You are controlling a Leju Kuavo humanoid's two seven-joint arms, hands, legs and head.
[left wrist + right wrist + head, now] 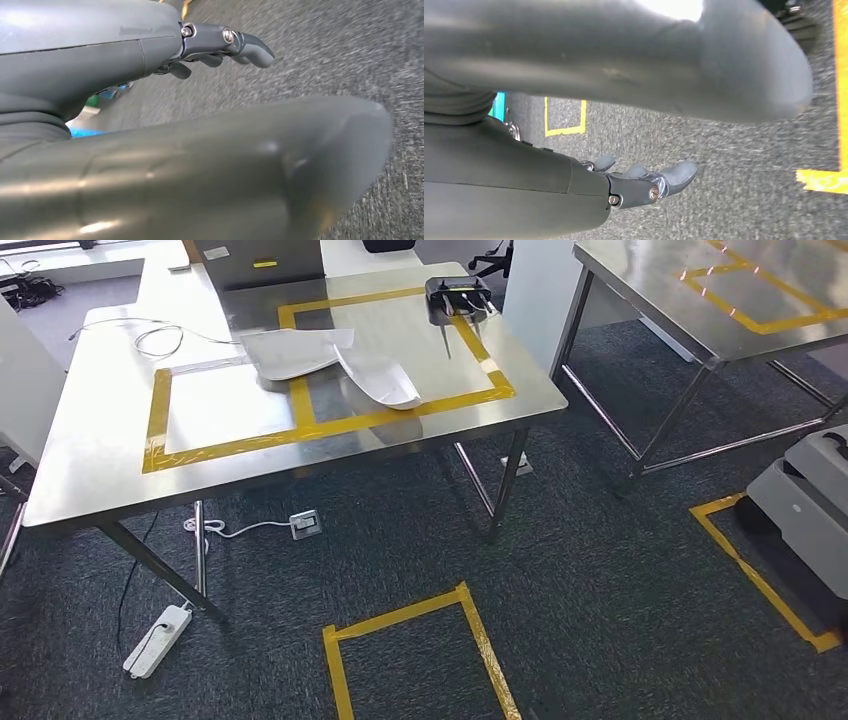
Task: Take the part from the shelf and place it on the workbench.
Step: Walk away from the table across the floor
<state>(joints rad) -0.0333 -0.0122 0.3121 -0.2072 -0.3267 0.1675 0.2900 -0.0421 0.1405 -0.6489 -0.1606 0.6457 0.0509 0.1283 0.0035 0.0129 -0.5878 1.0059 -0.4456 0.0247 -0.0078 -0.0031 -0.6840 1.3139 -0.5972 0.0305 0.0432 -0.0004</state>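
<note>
Two pale curved sheet parts lie on the steel workbench [100, 470]: one [380, 375] inside the right yellow tape rectangle, the other [290, 352] across the tape line between the rectangles. My left hand [125, 55] hangs over the dark carpet with its fingers [250, 47] stretched out, the thumb apart and nothing in it. My right hand [549, 180] also hangs above the carpet, fingers [674, 175] extended and holding nothing.
A black device [458, 298] with prongs stands at the workbench's far right corner, and a cable [160, 335] lies at its far left. A second steel table [700, 300] is at the right, with a grey machine [810, 500] beside it. A power strip [155, 640] and a taped square [420, 650] mark the floor.
</note>
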